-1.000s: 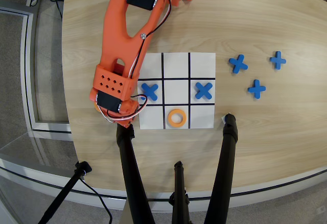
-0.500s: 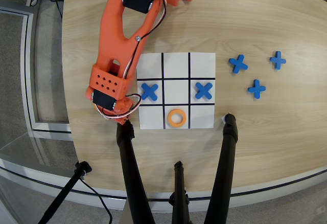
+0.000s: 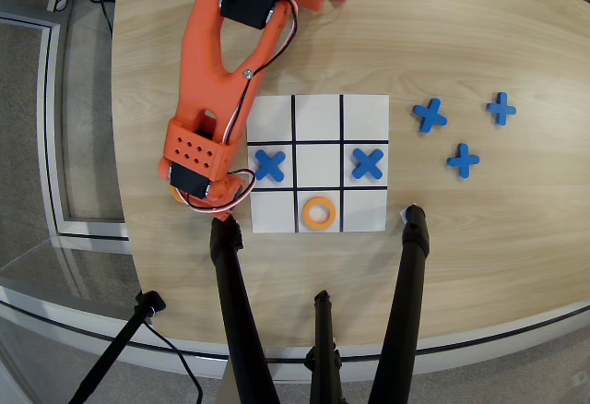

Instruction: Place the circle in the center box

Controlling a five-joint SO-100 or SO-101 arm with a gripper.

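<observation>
One orange circle (image 3: 319, 212) lies flat in the bottom middle square of the white grid sheet (image 3: 364, 118). The center box (image 3: 318, 164) holds nothing. Blue crosses sit in the squares to its left (image 3: 269, 165) and right (image 3: 368, 163). My orange arm reaches down from the table's top edge, and its wrist block (image 3: 194, 153) hangs over the bare wood just left of the sheet. The gripper's fingers are hidden under that block. A paler orange sliver (image 3: 173, 193) peeks out at the wrist's lower left; I cannot tell what it is.
Three spare blue crosses (image 3: 429, 114) (image 3: 501, 107) (image 3: 463, 160) lie on the wood right of the sheet. Black tripod legs (image 3: 235, 312) (image 3: 406, 284) rise across the table's near edge below the sheet. The table's curved left edge runs close to the wrist.
The wrist has shifted a little to the left, off the sheet's left edge. The ring and the crosses have stayed put.
</observation>
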